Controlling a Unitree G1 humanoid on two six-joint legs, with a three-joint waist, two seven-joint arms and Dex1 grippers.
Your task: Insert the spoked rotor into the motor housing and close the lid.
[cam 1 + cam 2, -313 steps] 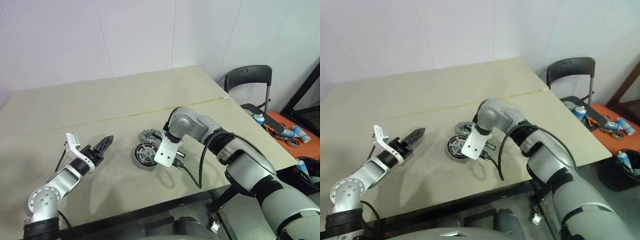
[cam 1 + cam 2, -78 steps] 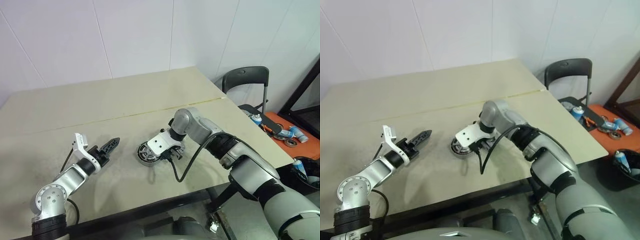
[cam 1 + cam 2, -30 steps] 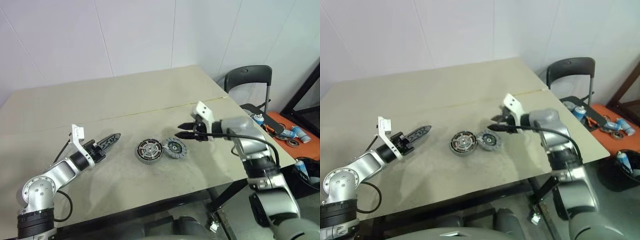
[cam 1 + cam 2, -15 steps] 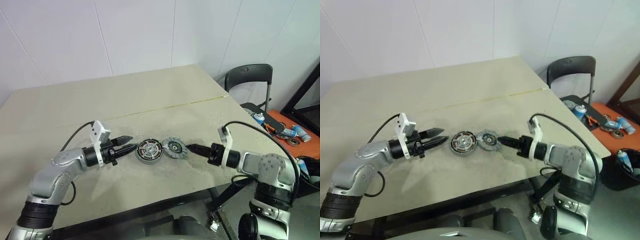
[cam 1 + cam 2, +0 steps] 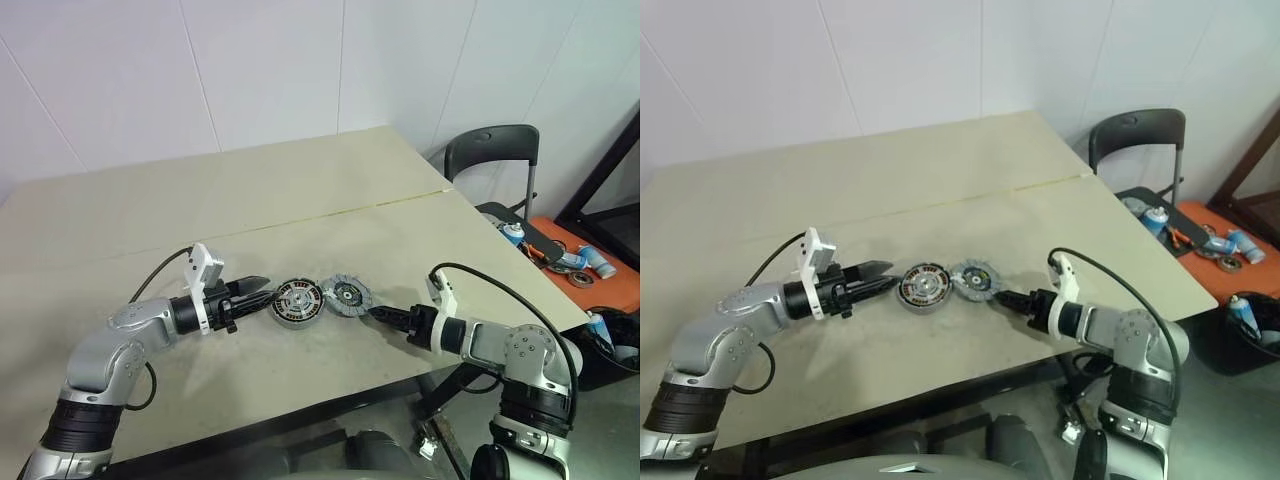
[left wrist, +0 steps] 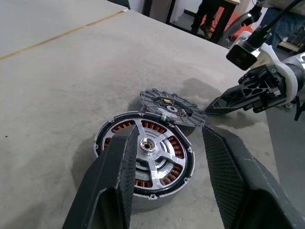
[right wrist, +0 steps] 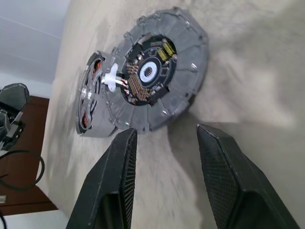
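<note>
While the two arms are reaching inward across the table [image 5: 300, 190] from opposite sides, the task's parts are lying together near its front edge, between the grippers. The motor housing [image 5: 297, 302] is sitting flat with the spoked rotor [image 6: 147, 144] already lying inside it: the left wrist view is showing a black ring, silver spokes and copper windings showing through the gaps. The lid [image 5: 346, 296] is lying at the housing's three o'clock, its near edge overlapping or touching the housing's rim, so it is not yet covering the housing. In the right wrist view the lid is showing a white centre ringed by small copper-coloured parts.

The left gripper [image 5: 256, 295] is pointing in from the housing's nine o'clock, its tips just beside the rim. Its jaws are standing apart, released, with nothing between them; in the left wrist view they are framing the housing. The right gripper [image 5: 384, 314] is pointing in from about the lid's four o'clock, its tips close to the lid's edge without clearly touching it. Its jaws are likewise standing apart and gripping nothing, with bare tabletop between them in the right wrist view.

At the table's two o'clock, a black chair [image 5: 490, 160] is standing off its far right corner, and beyond it an orange surface [image 5: 590, 275] is carrying small cans and tools.
</note>
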